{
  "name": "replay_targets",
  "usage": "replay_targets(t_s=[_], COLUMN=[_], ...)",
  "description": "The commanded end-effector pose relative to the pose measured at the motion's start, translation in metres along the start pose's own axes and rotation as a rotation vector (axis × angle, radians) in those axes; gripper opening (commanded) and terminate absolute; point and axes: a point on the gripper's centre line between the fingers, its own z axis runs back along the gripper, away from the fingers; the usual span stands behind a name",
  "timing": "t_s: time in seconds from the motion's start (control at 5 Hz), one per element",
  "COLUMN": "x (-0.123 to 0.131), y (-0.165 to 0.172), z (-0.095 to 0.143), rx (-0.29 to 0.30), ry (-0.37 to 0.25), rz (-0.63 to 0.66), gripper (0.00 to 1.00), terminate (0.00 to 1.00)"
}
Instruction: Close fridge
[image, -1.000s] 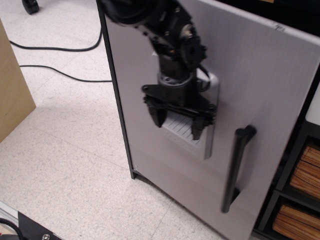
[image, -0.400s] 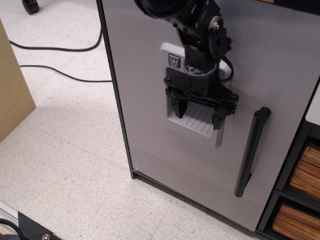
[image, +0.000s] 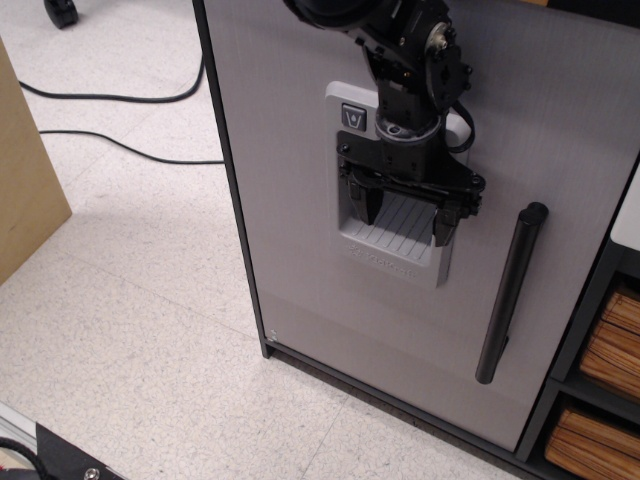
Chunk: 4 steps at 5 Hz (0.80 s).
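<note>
One gripper (image: 408, 209) – fingers spread, empty, over dispenser recess (image: 393, 240) | fridge (image: 300, 150) top cut off – handle (image: 510, 292) clear

Bright, even light (slightly soft).

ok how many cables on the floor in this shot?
2. One black cable runs from the left edge toward the fridge; a second cable lies just below it, ending at the fridge's frame. More may be hidden behind the fridge.
</note>
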Motion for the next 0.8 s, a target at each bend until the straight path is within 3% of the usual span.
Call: replay_targets(t_s=[0.0, 0.2, 0.4, 0.6], x=[-0.038, -0.061, -0.061, -0.061], y=[0.016, 0.024, 0.024, 0.024], z=[0.057, 0.067, 0.067, 0.067], rx=[-0.021, -0.006, -0.006, -0.006], ry=[-0.036, -0.036, -0.036, -0.036], rz=[-0.065, -0.085, -0.085, -0.085], gripper=[1.00, 1.00, 1.00, 1.00], terminate=[0.00, 0.00, 0.00, 1.00])
